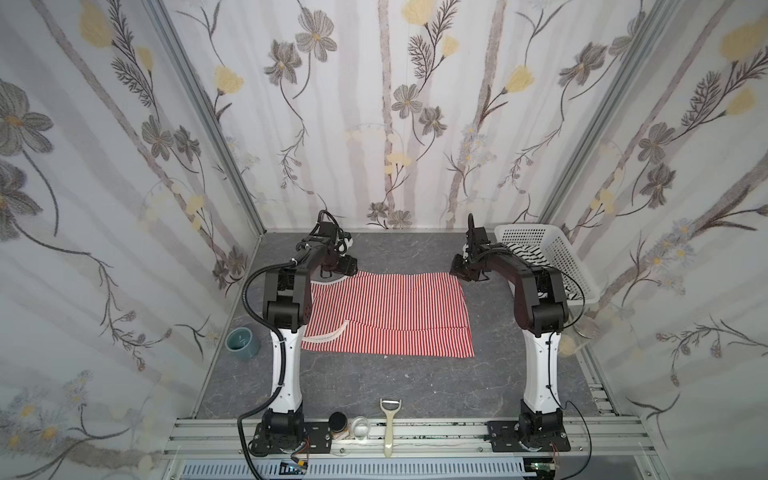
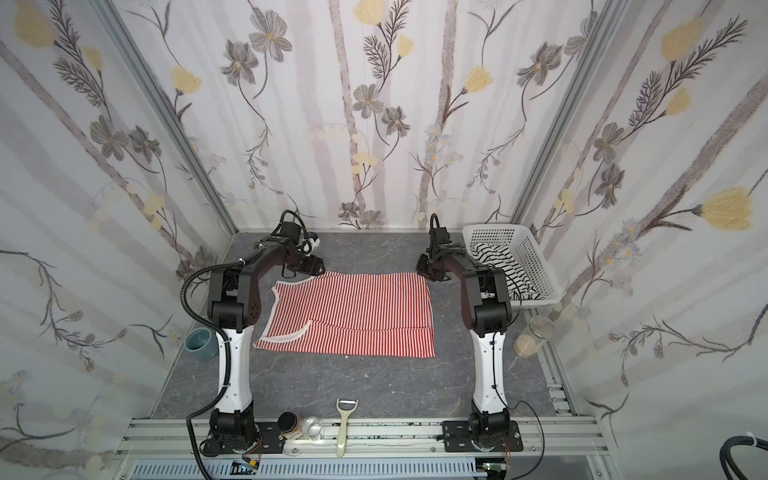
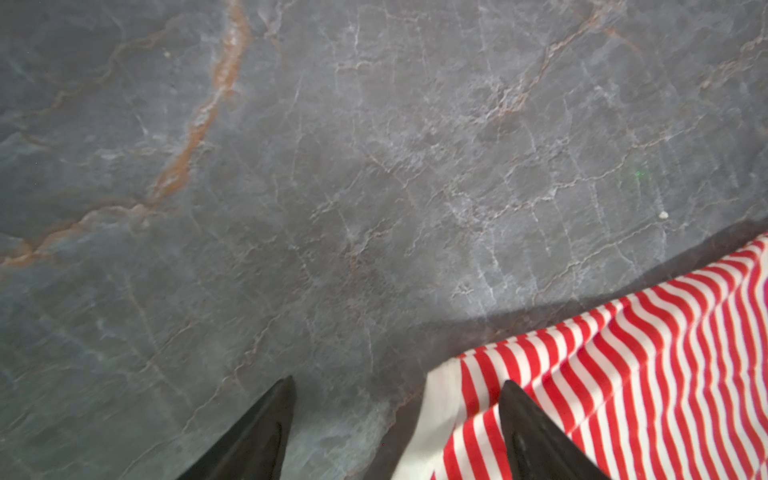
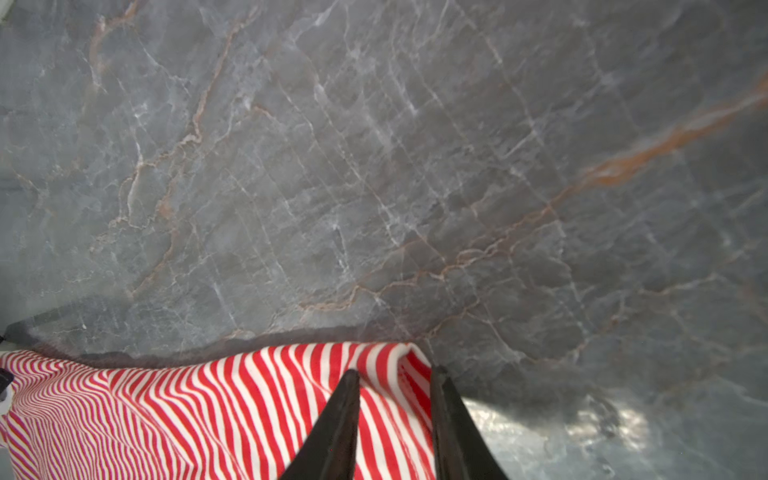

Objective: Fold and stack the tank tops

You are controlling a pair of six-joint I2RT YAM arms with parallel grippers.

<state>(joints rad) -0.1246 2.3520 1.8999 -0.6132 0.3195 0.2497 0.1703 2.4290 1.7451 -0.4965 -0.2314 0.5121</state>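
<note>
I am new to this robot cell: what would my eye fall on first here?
The red-and-white tank top lies spread flat in the middle of the grey table. The left gripper and right gripper are both at its far corners. At the back right, a black-striped tank top lies heaped in a white basket.

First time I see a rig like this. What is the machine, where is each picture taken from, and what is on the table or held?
Two black-and-white robot arms are mounted at the near edge of a grey marbled table. The wide pictures come from two overhead cameras; the close-ups come from a camera on each wrist. A red-and-white striped tank top lies spread on the table; a white top with thin black stripes sits in the white perforated plastic basket. The left gripper is open at the red top's far left corner; the right gripper, jaws narrower but apart, straddles its far right corner. Neither visibly clamps anything.
</note>
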